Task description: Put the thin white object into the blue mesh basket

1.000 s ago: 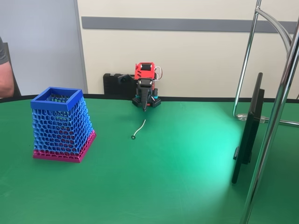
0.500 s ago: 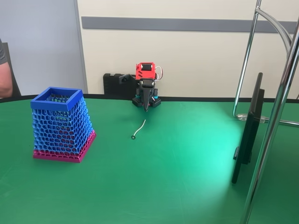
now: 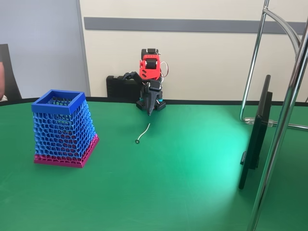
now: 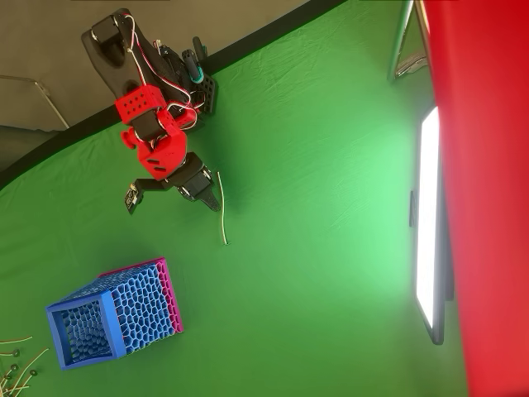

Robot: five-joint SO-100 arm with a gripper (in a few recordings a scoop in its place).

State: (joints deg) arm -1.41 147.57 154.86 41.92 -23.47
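Observation:
The thin white object (image 3: 143,132) lies flat on the green table, a slightly curved strand with a small loop at its near end; from overhead the thin white object (image 4: 222,212) slants down the picture to the left. My gripper (image 3: 150,112) points downward just behind the strand's far end, a little above the cloth, its fingers together with nothing between them. In the overhead view my gripper (image 4: 212,200) sits close above the strand's upper end. The blue mesh basket (image 3: 58,101) stands upright at the left, and the blue mesh basket (image 4: 80,330) shows open at the top.
A black screen (image 3: 255,134) stands edge-on at the right between chrome stand poles (image 3: 284,120). A black box (image 3: 118,86) sits behind the arm's base. Several spare white strands (image 4: 12,364) lie beyond the basket. A person's arm (image 3: 1,79) shows at the left edge.
The arm's red upper part has risen and tilted while the gripper tip stays near the same spot. The person at the left edge has drawn back.

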